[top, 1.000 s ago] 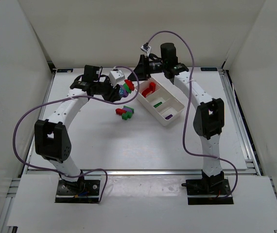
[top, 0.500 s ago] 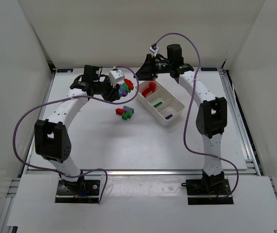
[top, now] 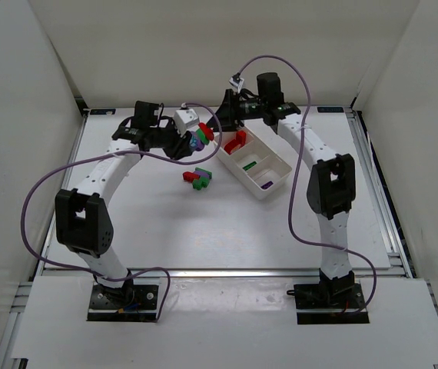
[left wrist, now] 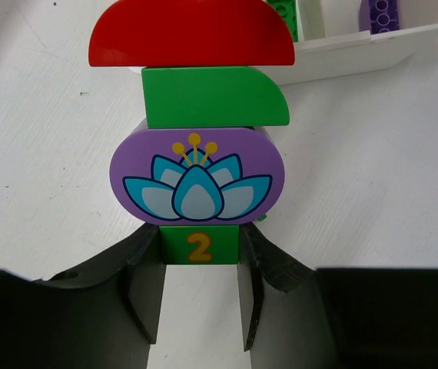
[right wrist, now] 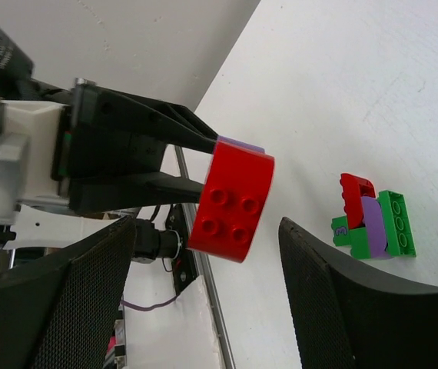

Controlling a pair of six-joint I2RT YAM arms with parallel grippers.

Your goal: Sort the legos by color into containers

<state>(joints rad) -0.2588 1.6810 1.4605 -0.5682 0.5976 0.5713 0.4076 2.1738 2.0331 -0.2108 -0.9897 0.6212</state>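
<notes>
Left pincer [left wrist: 200,296]: clenched on the green "2" brick [left wrist: 198,246] at the base of the brick stack [left wrist: 196,154], held out just beside the tray's far end.
Stack order: "2" brick, purple oval [left wrist: 196,181] with a blue lotus, green rounded-corner brick [left wrist: 211,96], red half-round brick [right wrist: 230,204] with four studs.
Right pincer [right wrist: 207,231]: released, one finger on either side of the red half-round brick, gaps on both sides.
Tray [top: 278,182]: white, three compartments holding red pieces [top: 236,141] at the far end, green [top: 250,164] in the middle, purple [top: 267,184] at the near end.
Loose cluster [top: 197,178]: red, purple and green bricks joined, on the bench [top: 204,231] left of the tray.
</notes>
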